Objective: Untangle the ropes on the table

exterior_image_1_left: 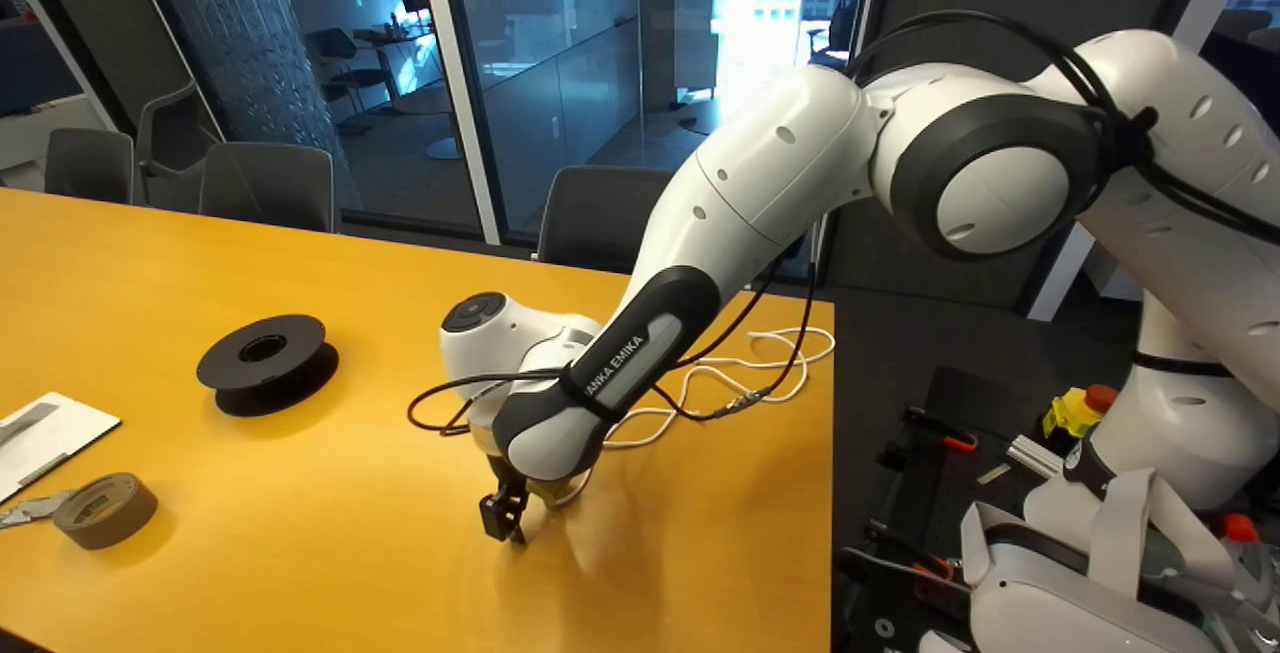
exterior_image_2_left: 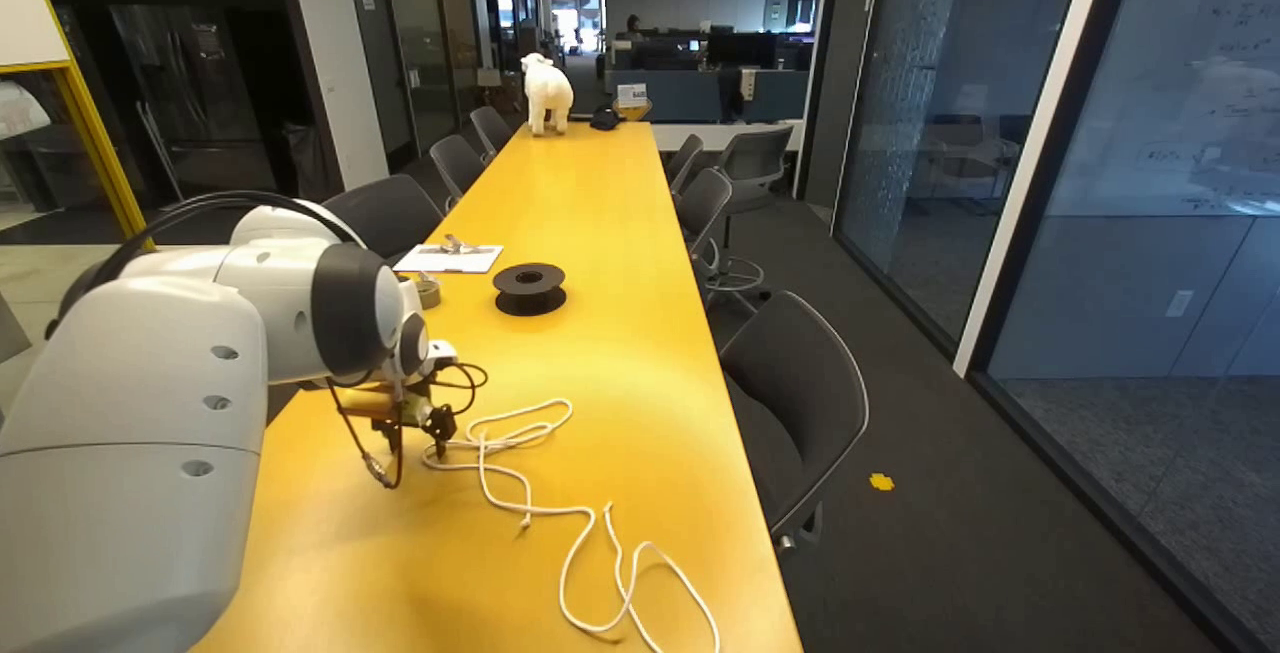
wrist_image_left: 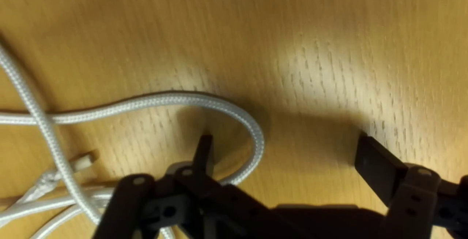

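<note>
On the wrist view I had the tool [wrist_image_left: 284,147] spread wide, and there bent the white rope [wrist_image_left: 172,99], in the gap! In an exterior view the tool hung low over the surface [exterior_image_1_left: 400,553]. In an exterior view the rope lay looped under and beside the tool, the black spool [exterior_image_2_left: 530,299] well apart.

White lettering [exterior_image_1_left: 613,368] "ANKA EMIKA" legible on black section [exterior_image_1_left: 622,334] of robot arm [exterior_image_1_left: 765,158].

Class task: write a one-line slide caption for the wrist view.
Open gripper over the table, a bend of pale rope between its spread jaws, more rope crossing at left.
</note>
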{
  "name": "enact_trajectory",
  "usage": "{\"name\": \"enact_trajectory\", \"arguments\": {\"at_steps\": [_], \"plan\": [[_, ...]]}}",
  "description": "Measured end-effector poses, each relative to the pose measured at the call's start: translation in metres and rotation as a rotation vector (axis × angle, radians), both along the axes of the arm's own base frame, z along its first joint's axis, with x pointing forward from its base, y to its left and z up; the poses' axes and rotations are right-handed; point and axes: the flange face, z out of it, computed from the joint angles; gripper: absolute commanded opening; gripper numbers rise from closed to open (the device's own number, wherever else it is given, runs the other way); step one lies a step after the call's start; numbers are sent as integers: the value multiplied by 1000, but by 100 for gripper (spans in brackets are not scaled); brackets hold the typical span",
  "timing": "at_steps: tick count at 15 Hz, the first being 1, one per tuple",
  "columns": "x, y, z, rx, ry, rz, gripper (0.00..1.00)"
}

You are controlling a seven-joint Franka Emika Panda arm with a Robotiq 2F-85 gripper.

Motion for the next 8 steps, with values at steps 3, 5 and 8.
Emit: {"name": "enact_trajectory", "arguments": {"at_steps": [3, 5, 8], "plan": [[3, 1, 4, -2, -12, 3, 52], [6, 2, 7, 2, -19, 2, 36], [10, 3, 12, 6, -30, 1, 14]]}}
